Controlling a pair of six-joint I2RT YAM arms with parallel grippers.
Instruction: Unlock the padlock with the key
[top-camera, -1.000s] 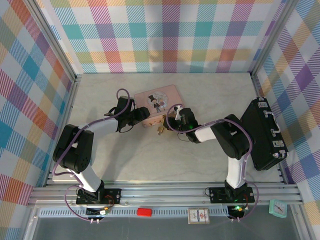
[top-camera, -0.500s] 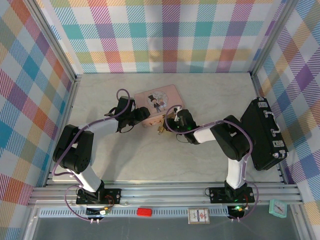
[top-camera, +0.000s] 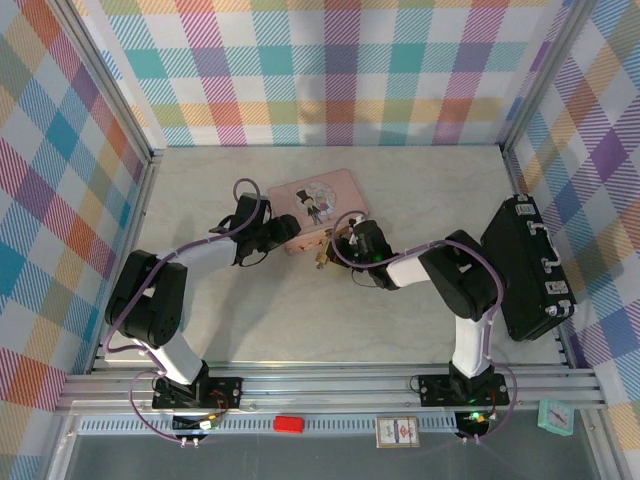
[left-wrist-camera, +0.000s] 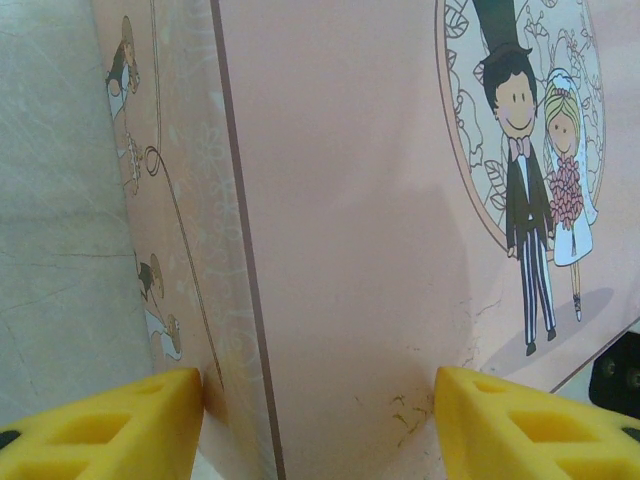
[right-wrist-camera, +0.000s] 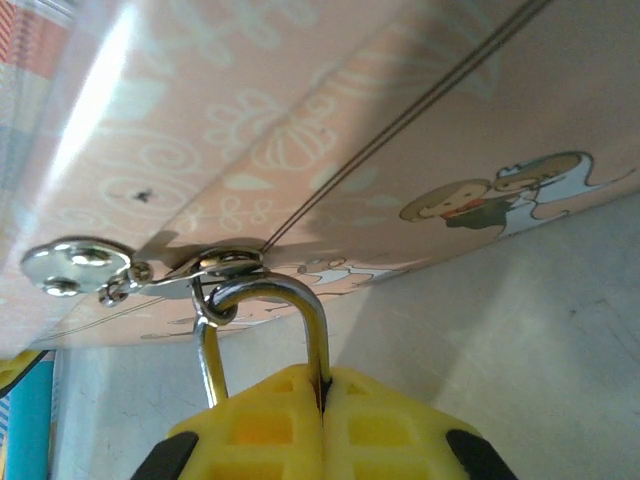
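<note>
Right jaws shut on padlock (right-wrist-camera: 313, 330) shackle, which runs straight ahead into clasp (right-wrist-camera: 225, 268) of pink tin (right-wrist-camera: 350, 120); left jaws astride tin corner, clamping unclear.

Pastel plaid walls (top-camera: 340, 70) on three sides of me, pale marbled tabletop (top-camera: 210, 190) under even light, aluminium frame rail (top-camera: 330, 385) along my near edge, black case (top-camera: 525, 270) by the right wall, small teal clock (top-camera: 556, 417) at my near right corner
</note>
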